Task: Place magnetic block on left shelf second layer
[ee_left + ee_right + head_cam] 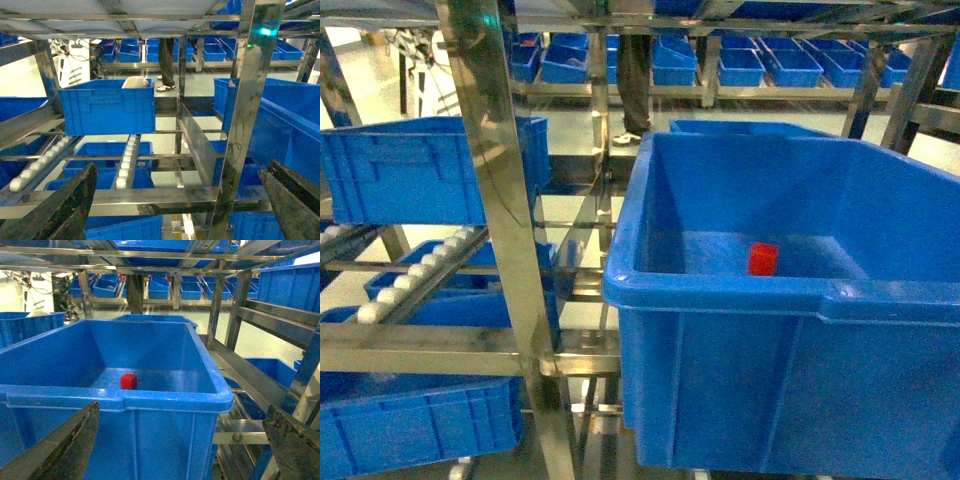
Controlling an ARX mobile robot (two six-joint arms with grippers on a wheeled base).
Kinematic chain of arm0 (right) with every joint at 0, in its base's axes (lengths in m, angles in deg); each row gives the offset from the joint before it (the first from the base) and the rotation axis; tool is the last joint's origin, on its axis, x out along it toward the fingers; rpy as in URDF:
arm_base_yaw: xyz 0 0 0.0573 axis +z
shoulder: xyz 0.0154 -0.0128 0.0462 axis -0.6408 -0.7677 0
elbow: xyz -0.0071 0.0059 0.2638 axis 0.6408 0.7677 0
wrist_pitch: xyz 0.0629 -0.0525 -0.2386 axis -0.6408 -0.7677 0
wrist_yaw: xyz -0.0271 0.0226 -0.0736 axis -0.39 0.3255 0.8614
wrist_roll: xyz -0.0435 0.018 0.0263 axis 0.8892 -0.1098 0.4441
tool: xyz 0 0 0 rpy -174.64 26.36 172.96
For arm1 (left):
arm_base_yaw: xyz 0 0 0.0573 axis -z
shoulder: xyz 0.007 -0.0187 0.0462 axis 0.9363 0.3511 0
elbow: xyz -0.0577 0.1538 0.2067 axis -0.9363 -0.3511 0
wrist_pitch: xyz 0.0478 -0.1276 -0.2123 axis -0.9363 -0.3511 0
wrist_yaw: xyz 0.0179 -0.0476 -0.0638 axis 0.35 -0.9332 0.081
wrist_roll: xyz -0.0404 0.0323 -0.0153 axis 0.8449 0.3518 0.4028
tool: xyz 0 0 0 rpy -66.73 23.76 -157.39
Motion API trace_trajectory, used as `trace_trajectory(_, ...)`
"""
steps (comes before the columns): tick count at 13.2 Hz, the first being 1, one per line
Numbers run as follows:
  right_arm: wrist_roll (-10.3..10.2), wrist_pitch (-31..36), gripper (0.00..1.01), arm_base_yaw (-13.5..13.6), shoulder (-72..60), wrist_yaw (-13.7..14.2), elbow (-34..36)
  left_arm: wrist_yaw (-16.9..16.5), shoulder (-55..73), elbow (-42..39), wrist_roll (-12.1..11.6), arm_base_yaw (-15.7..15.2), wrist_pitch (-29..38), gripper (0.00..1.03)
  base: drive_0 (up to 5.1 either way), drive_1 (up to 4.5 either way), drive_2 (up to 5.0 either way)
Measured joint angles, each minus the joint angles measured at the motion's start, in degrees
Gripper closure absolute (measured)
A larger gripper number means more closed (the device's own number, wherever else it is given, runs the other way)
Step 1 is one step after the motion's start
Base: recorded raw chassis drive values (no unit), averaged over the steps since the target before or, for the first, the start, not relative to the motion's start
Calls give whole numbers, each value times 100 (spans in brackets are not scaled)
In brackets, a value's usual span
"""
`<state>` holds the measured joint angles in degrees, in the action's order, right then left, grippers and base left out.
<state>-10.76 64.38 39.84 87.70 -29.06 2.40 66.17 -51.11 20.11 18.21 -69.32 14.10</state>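
Observation:
The magnetic block (763, 258), a small red cube, lies on the floor of a large deep blue thick-rimmed bin (720, 292) on the steel rack. The rack level under the bin is hidden by it. In the right wrist view the block (128, 381) sits inside the bin (125, 399), beyond its near wall. My right gripper (183, 407) is open, in front of that wall and empty. Further left, my left gripper (180, 170) is open and empty, facing the rack's roller level. Neither gripper shows in the head view.
A shiny steel post (505, 200) stands between the bin and the left bay. A ribbed blue crate (420, 170) rests above white roller tracks (410, 275), with more crates (420, 425) below. A person's legs (633, 90) stand behind the rack.

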Motion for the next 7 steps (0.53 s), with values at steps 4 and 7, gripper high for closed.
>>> trace_trajectory(4,0,0,3,0,0,0,0,0,0,2,0,0,-2,5,0,0,0)
trace_trajectory(7,0,2,3,0,0,0,0,0,0,2,0,0,0,5,0,0,0)
